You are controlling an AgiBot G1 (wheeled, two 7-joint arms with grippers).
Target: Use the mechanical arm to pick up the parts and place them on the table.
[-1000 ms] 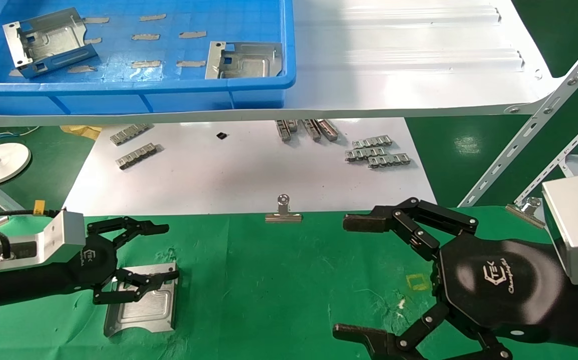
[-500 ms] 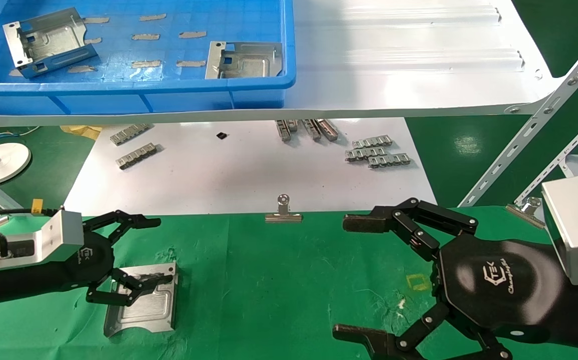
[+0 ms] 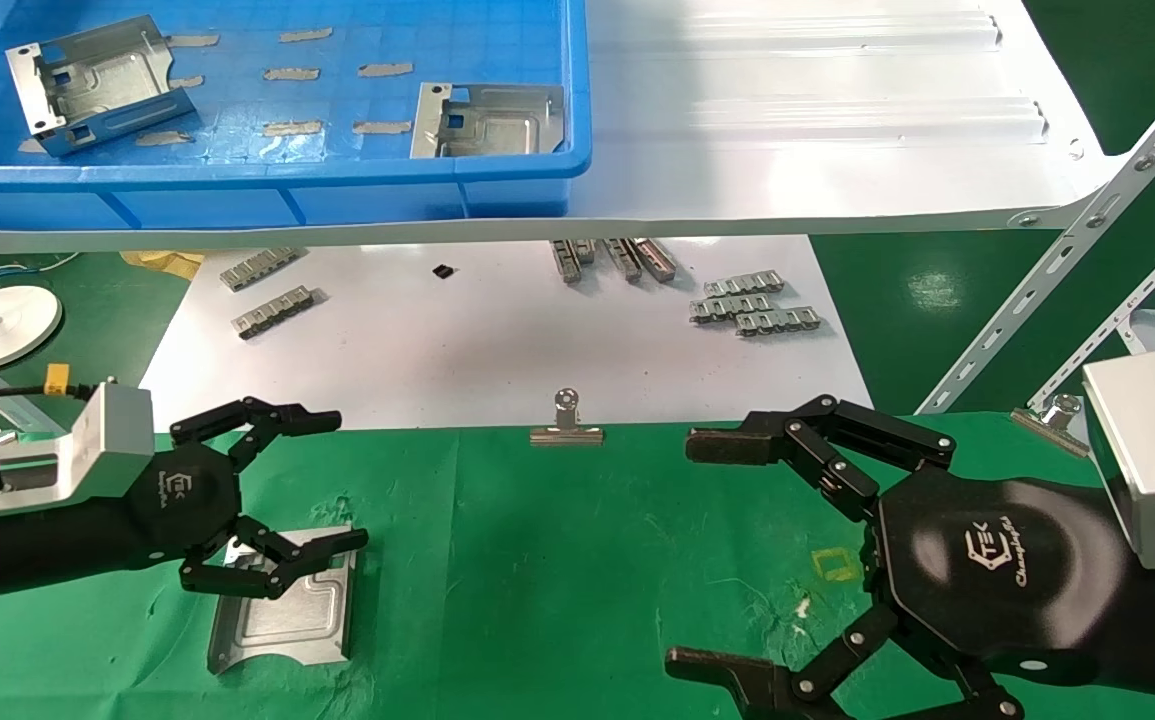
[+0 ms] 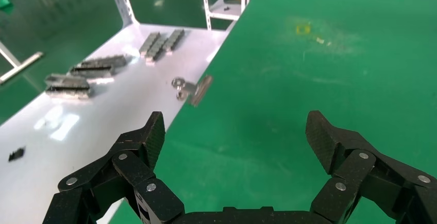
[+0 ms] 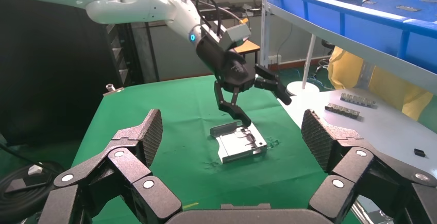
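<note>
One silvery bracket (image 3: 282,610) lies flat on the green cloth table (image 3: 557,560); it also shows in the right wrist view (image 5: 239,144). My left gripper (image 3: 347,480) is open and empty, lifted just above the bracket's far edge, not touching it; it shows in the right wrist view (image 5: 265,110) too. In its own view the left gripper (image 4: 237,131) has only green cloth between the fingers. Two more brackets (image 3: 97,80) (image 3: 487,120) lie in the blue bin (image 3: 267,185) on the shelf. My right gripper (image 3: 682,552) (image 5: 232,131) is open and empty, low at the front right.
A white sheet (image 3: 457,340) behind the cloth holds several grey chain link strips (image 3: 752,308). A binder clip (image 3: 565,425) sits at the cloth's far edge, another (image 3: 1052,415) at the right. The white shelf (image 3: 787,130) overhangs the back; slotted struts (image 3: 1037,290) rise at the right.
My left gripper has lifted up off the bracket and its fingers have spread wider. The bracket stays where it lay. The right arm has not moved.
</note>
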